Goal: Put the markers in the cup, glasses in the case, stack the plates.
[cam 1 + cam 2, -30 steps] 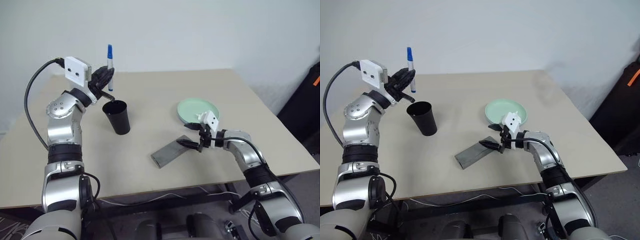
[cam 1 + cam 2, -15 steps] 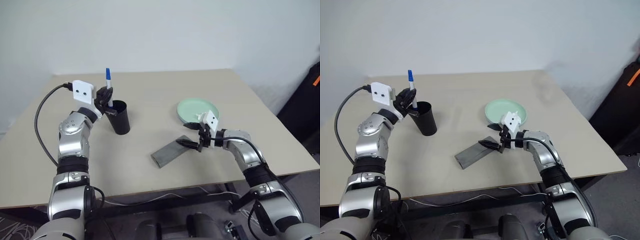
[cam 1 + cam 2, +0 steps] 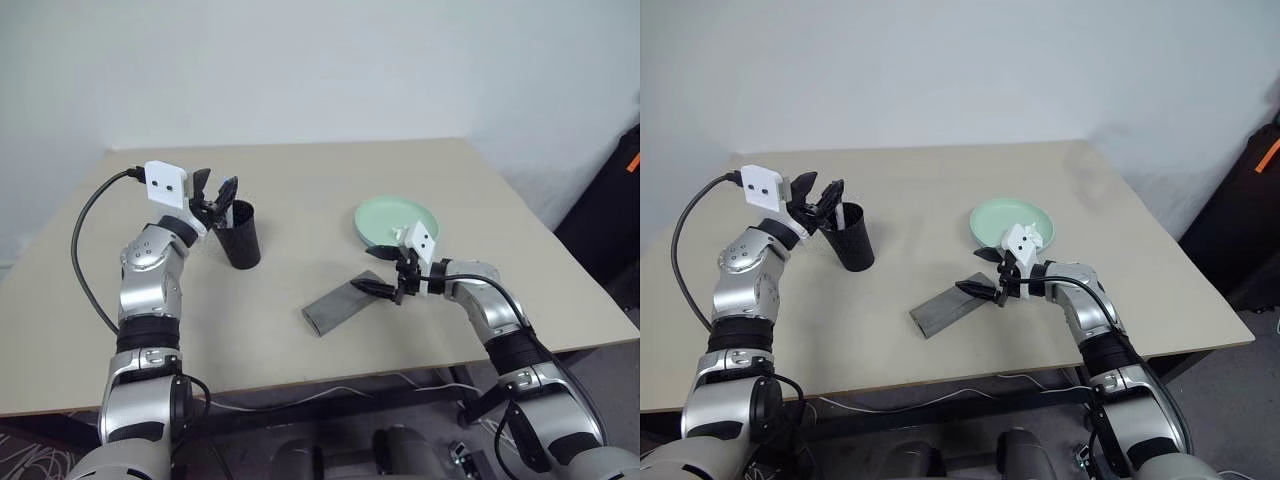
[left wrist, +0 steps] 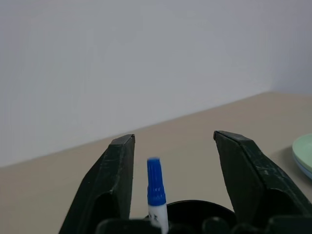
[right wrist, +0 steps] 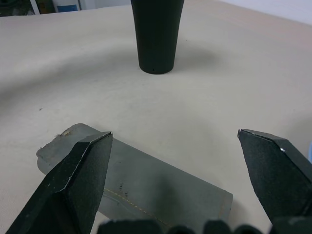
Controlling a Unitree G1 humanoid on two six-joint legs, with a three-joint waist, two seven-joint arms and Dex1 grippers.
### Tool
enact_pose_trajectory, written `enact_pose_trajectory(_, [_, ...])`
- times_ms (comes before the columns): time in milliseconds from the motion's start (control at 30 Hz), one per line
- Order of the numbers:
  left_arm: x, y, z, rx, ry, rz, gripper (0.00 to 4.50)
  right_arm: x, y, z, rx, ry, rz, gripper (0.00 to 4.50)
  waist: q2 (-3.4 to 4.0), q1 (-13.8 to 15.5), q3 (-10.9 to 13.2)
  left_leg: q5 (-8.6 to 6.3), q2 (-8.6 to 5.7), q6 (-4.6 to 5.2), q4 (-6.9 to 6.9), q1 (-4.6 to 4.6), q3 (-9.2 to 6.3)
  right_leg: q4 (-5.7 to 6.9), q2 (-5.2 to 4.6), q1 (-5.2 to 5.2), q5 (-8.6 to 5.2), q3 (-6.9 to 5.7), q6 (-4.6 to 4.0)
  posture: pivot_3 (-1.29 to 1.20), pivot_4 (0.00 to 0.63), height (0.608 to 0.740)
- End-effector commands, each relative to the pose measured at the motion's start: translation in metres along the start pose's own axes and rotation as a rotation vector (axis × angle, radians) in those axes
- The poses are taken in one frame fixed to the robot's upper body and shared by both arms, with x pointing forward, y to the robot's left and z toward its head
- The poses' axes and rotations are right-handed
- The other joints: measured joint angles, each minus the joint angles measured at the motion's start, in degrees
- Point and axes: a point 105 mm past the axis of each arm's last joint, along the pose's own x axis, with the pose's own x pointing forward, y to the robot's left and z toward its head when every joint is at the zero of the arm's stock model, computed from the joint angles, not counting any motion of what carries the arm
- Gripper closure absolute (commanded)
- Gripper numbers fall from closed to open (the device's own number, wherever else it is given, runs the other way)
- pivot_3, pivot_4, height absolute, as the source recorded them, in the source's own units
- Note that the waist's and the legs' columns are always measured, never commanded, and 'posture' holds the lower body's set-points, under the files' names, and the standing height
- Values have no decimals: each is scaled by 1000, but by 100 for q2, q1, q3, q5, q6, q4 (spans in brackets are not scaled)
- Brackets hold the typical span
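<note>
The black cup [image 3: 240, 240] stands at the table's left. One marker [image 4: 155, 183] stands upright in it, blue cap up. My left gripper [image 3: 214, 188] hovers just above the cup's rim, open, its fingers on either side of the marker's cap and apart from it. The grey case [image 3: 338, 306] lies shut near the table's middle. My right gripper [image 3: 368, 288] is open over the case's right end, with nothing between its fingers [image 5: 80, 170]. A mint green plate [image 3: 397, 222] sits behind that hand. The glasses are out of view.
The tan table [image 3: 300, 180] ends close in front of the case, with a cable hanging under its front edge. A black bag [image 3: 615, 230] stands on the floor off the table's right side.
My left gripper came down with the marker over the cup, then opened and let go. The marker now stands inside the cup. The right arm has not moved.
</note>
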Motion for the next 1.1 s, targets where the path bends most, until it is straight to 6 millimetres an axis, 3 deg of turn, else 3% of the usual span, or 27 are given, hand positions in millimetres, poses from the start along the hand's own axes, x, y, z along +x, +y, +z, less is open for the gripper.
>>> enact_pose_trajectory(33, [1, -1, 19, 3, -70, -3, 1858, -1, -4, 18, -52, -43, -4, 40, 0, 0, 0, 0, 0, 0, 0, 0, 0, 0, 0, 0, 0, 0, 0, 0, 0, 720])
enact_pose_trajectory(267, [-17, -14, 27, -61, -97, -138, 1858, -2, -8, 17, -40, -49, -31, 40, 0, -6, 0, -1, 1, 0, 0, -2, 0, -2, 0, -2, -1, 0, 0, 0, 0, 720])
enact_pose_trajectory(467, [-61, -34, 23, -145, -22, -325, 1858, -20, -23, 17, -13, -66, -101, 40, 4, -37, 2, -1, 6, -1, -10, 4, -7, -1, -2, -7, -2, 6, -2, 0, 0, 720])
enact_pose_trajectory(633, [-64, -36, 25, -159, -9, -331, 1858, -22, -23, 17, -11, -67, -102, 40, 2, 1, 3, -9, 10, -27, -9, 1, -11, -3, -4, -1, -10, -2, -14, 0, 0, 720])
enact_pose_trajectory(700, [-103, -39, -19, -151, 147, -339, 1858, -50, -37, 6, 18, -37, -164, 40, 17, -28, -4, -9, 7, -28, -10, 4, -13, -4, -5, -2, -10, 0, -13, 0, 0, 720])
enact_pose_trajectory(767, [-123, -39, -40, -146, 222, -331, 1858, -68, -45, 2, 38, -28, -202, 40, 30, -48, -7, -15, 7, -20, -28, 29, 0, -8, -14, 0, -10, 17, -13, 0, 0, 720])
enact_pose_trajectory(933, [-123, -28, -49, -130, 216, -243, 1858, -97, -57, -3, 55, -29, -264, 40, -6, 8, 5, -9, 12, -33, -48, 11, -5, -28, -10, -10, -16, -7, -10, 0, 0, 720])
enact_pose_trajectory(1100, [-124, -38, -54, -134, 214, -240, 1858, -105, -55, -14, 76, 3, -278, 40, 10, -3, 3, -8, 14, -35, -48, 26, -12, -28, -15, -2, -15, -2, -12, 0, 0, 720])
